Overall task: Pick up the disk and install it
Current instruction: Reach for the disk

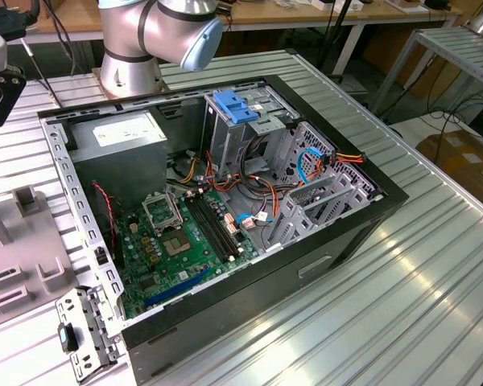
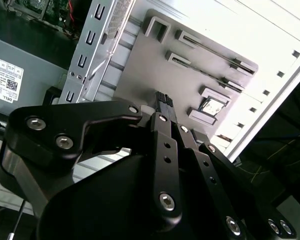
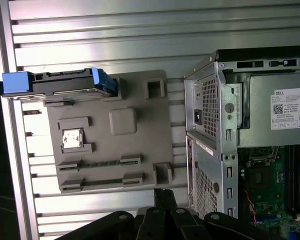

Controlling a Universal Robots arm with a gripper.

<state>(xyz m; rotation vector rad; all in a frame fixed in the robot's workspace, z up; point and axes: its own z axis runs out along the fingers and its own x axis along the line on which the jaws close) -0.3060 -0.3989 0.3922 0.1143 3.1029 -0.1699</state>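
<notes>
- The ribbed metal table (image 1: 435, 305) carries the case, the plate and the robot arm in the exterior view.
- An open black computer case (image 1: 306, 265) lies on its side in the middle of the table, its inside facing up.
- The silver robot arm (image 1: 157, 28) stands on the table just behind the case.
- A grey metal power supply box (image 1: 117, 133) with a white sticker sits in the case corner nearest the arm's base. The green motherboard (image 1: 185, 241) lies below it.
- A flat grey fixture plate (image 3: 140, 145) rests on the table beside the case, on the exterior view's left.
- The disk (image 3: 55, 84) stands on its long edge in a holder on this plate. It has blue carrier rails at both ends and sits outside the case.
- A bare blue bracket (image 1: 231, 107) sits on top of the drive cage inside the case.
- In the first wrist view the gripper (image 3: 162, 192) hangs above the plate edge opposite the disk, well apart from it. Its black fingers (image 2: 162, 107) are pressed together with nothing between them.
- A small square silver part (image 3: 72, 139) lies in a recess of the plate, between disk and gripper.
</notes>
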